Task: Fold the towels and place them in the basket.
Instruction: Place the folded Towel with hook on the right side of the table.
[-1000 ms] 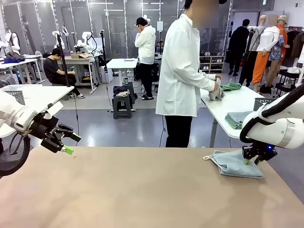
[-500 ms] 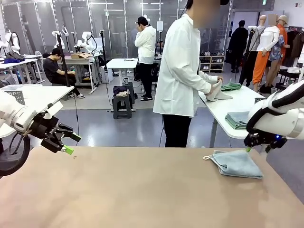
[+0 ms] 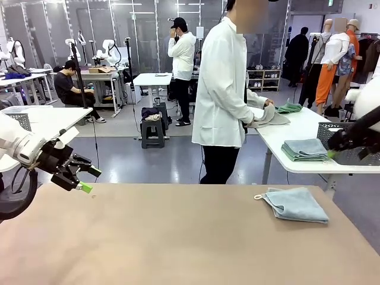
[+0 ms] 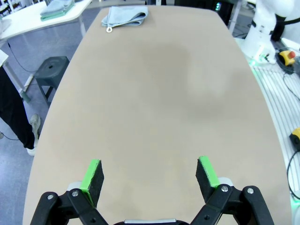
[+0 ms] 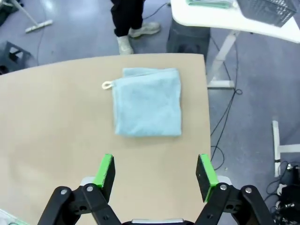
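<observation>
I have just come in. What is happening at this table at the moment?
One pale blue-grey towel lies folded on the tan table, near its far right corner, and nobody holds it. The right gripper hangs open and empty, raised clear of it. The left gripper hangs open over the left side, also empty. Behind, a person in a white coat handles another towel on a white table, where folded towels and the basket also stand.
</observation>
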Action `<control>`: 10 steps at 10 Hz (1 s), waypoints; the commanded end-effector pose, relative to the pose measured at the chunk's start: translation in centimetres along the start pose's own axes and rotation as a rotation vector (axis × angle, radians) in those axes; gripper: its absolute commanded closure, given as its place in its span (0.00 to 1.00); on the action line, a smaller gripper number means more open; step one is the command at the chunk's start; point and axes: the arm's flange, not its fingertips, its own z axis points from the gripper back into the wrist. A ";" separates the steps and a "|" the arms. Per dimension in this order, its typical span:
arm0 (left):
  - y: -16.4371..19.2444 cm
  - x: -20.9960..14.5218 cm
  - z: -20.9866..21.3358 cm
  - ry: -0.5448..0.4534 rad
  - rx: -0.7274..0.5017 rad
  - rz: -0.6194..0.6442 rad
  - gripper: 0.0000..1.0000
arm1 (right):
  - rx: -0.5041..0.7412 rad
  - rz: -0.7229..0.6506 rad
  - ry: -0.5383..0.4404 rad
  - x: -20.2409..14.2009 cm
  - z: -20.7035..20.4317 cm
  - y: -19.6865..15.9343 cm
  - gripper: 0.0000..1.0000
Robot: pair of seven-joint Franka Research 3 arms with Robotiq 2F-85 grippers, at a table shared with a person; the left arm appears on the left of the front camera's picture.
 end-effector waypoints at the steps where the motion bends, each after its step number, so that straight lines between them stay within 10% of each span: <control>1: -0.2 0.2 0.1 0.007 0.004 0.006 0.00 | 0.083 0.040 0.022 -1.3 4.7 0.5 0.13; 10: -0.2 0.2 0.1 0.007 0.004 0.006 0.00 | 0.130 0.150 0.109 -3.5 9.9 2.3 0.13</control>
